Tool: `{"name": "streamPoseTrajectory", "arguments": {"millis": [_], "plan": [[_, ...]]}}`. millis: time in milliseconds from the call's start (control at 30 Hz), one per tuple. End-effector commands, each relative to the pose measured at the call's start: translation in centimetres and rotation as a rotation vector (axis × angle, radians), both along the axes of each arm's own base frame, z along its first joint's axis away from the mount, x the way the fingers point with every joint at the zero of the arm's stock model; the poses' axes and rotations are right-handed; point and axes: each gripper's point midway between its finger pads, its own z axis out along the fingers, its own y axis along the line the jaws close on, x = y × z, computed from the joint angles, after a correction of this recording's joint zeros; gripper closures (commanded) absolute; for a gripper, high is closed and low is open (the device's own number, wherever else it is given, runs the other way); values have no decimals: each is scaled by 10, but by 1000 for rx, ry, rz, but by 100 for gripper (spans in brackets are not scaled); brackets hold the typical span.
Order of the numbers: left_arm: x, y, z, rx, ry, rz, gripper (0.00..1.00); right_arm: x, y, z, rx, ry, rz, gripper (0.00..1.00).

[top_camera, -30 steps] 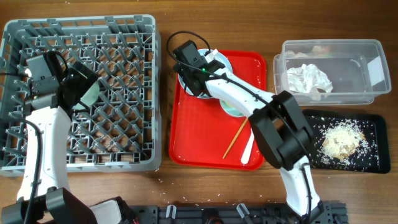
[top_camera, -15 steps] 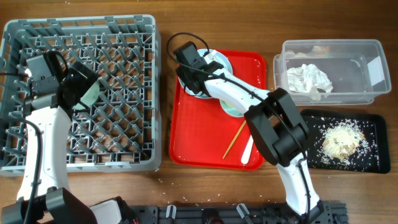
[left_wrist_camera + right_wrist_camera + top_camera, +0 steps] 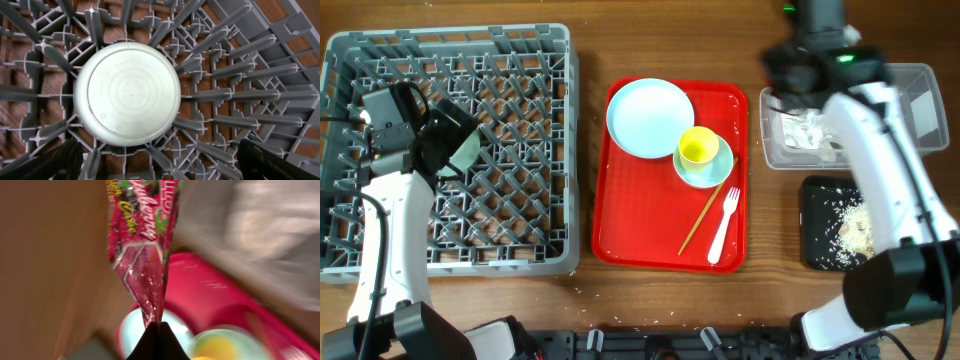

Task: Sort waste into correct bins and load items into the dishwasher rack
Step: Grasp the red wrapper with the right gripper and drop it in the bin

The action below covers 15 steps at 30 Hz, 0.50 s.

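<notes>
right gripper (image 3: 159, 330) is pinched shut on the tip of the red wrapper scrap (image 3: 145, 255), dangling it near the clear plastic tub (image 3: 920, 80). it looks feather-light, crinkly and slick, so a corner pinch seems right. left gripper (image 3: 160, 165) hangs wide open, empty, over the bowl (image 3: 127, 94) in the dishwasher rack (image 3: 520, 50).

Pinched between my right fingertips (image 3: 159, 339), the red wrapper scrap (image 3: 145, 265) looks like glossy, crinkled plastic film. Beneath my left fingers the bowl (image 3: 127, 93) is smooth, faintly ringed plastic with a soft sheen, sitting among matt grey plastic pegs of the dishwasher rack (image 3: 235, 90).
</notes>
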Motion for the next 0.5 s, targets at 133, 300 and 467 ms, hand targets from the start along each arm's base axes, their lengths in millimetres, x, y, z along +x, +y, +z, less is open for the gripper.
{"name": "streamPoseTrajectory", "arguments": {"millis": [133, 300, 467], "plan": [[-1, 1, 8, 2, -23, 9, 0, 1, -92, -12, -60, 30, -71, 0], [-1, 1, 8, 2, -23, 9, 0, 20, -22, 6, 10, -136, 538, 0], [-1, 1, 8, 2, -23, 9, 0, -26, 128, 2, -65, -181, 1206, 0]]}}
